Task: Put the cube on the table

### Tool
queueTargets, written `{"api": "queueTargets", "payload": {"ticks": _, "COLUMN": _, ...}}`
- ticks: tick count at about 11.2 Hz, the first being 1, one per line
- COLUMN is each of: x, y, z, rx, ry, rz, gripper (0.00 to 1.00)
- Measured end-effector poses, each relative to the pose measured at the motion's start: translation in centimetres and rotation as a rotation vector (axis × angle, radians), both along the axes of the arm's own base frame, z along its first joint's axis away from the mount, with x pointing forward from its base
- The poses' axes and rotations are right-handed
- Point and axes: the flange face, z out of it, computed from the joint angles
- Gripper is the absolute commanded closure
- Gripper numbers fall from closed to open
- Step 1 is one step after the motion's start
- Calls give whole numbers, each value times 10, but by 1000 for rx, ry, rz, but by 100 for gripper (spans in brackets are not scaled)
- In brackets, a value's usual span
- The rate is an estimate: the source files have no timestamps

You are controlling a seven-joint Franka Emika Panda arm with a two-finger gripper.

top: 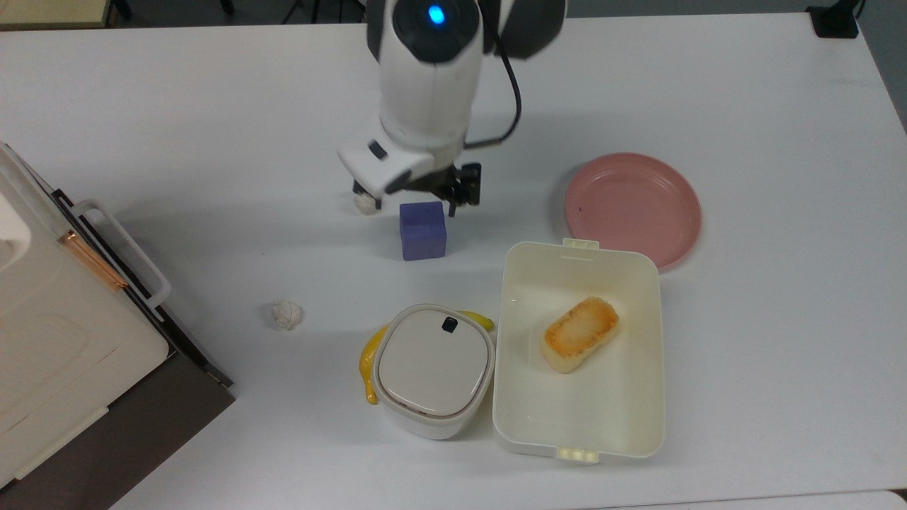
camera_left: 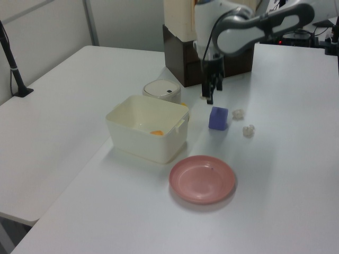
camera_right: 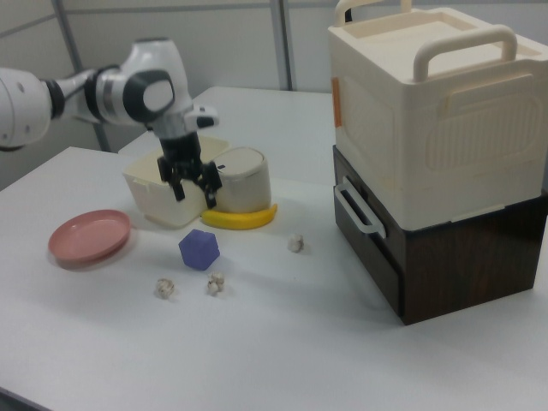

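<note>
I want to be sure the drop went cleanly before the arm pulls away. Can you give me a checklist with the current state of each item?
1. The cube rests on the table, off the pink plate: ok.
2. The claw is open and apart from the cube in the right view: ok.
3. The cube touches none of the crumpled paper balls in the right view: ok.
4. The cube stands apart from the cream box in the top view: ok.
5. The cube sits flat, not tilted: ok.
6. The space above the claw is free for a lift: ok.
</note>
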Motion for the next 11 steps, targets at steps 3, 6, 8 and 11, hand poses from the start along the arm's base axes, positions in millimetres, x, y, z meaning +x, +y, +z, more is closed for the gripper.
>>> {"api": "queueTargets", "payload": {"ticks": 3, "x": -42, "y": -78, "z": 125, "rx": 56, "ry": -80, "rz": -98, "gripper": 0}}
{"api": "queueTargets", "payload": {"ticks": 6, "x": -84, "y": -132, "z": 179, "rx": 91, "ry": -94, "rz": -113, "gripper": 0}}
{"api": "queueTargets", "payload": {"ticks": 8, "x": -86, "y": -140, "z": 169, "rx": 97, "ry": -63, "rz": -108, "gripper": 0}}
{"api": "queueTargets", "payload": {"ticks": 11, "x": -86, "y": -142, "z": 164, "rx": 98, "ry": -52, "rz": -97, "gripper": 0}}
